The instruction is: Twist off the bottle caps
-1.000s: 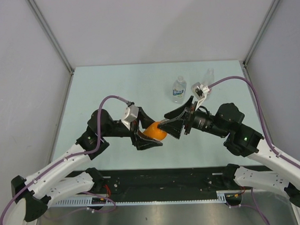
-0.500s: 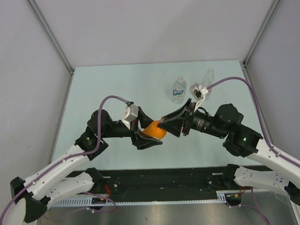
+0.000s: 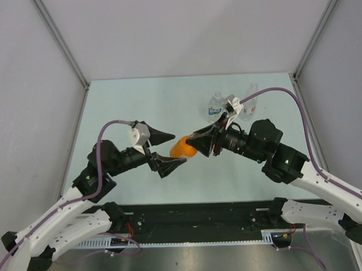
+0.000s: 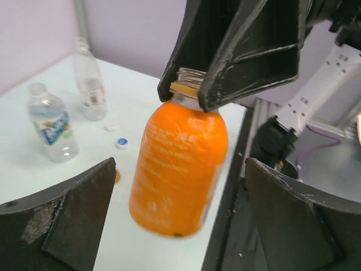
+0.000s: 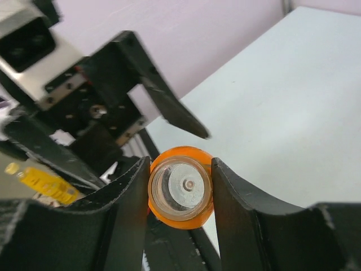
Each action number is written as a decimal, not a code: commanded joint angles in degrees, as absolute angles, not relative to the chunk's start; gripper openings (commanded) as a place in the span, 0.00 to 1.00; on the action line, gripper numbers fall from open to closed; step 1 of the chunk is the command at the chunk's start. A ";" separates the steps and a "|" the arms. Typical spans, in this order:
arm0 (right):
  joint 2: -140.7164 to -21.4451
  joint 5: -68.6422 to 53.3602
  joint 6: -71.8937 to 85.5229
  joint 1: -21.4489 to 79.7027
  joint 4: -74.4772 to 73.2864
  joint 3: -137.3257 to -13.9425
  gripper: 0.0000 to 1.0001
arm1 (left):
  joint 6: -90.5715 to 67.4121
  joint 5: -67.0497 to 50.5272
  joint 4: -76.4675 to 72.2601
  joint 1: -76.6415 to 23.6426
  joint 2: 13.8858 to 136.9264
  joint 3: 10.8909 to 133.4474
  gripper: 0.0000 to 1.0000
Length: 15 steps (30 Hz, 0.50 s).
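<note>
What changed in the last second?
The left gripper let go of the orange bottle and backed off leftward, open. The right gripper shut on its neck and now holds it alone. The blue-label bottle and slim bottle stayed put.

Pale green counter (image 3: pixel 132 104), enclosed at its back and both sides by plain grey wall panels (image 3: pixel 183 34), metal frame posts (image 3: pixel 60 43) set at its far corners, black rail (image 3: pixel 198 212) fixed along its near edge, slotted white strip (image 3: pixel 190 241) laid just outside that edge.
</note>
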State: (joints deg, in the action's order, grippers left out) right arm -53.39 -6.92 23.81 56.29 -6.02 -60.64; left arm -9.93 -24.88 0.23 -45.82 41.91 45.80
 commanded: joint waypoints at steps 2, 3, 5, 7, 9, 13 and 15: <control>-55.54 8.39 17.41 56.34 -7.11 -68.01 0.00 | -4.59 -9.87 10.76 -45.53 35.78 47.54 1.00; -57.46 10.53 15.75 56.42 -7.47 -68.72 0.00 | -3.61 -7.15 13.68 -45.53 35.51 48.16 1.00; -59.40 15.61 14.77 56.34 -7.12 -69.61 0.00 | -3.08 3.36 20.79 -45.53 34.81 48.87 1.00; -63.53 18.09 13.27 55.38 -5.81 -70.57 0.00 | -3.77 8.15 24.33 -45.53 34.10 48.61 1.00; -69.22 20.04 13.01 53.80 -5.02 -72.24 0.00 | -7.11 13.08 27.50 -45.53 33.05 48.17 0.99; -79.24 22.84 13.18 49.58 -1.24 -74.35 0.00 | -9.93 14.59 26.38 -45.53 29.46 44.66 0.99; -82.95 24.43 13.01 48.70 1.56 -74.70 0.00 | -11.33 16.16 25.49 -45.53 27.26 43.16 1.00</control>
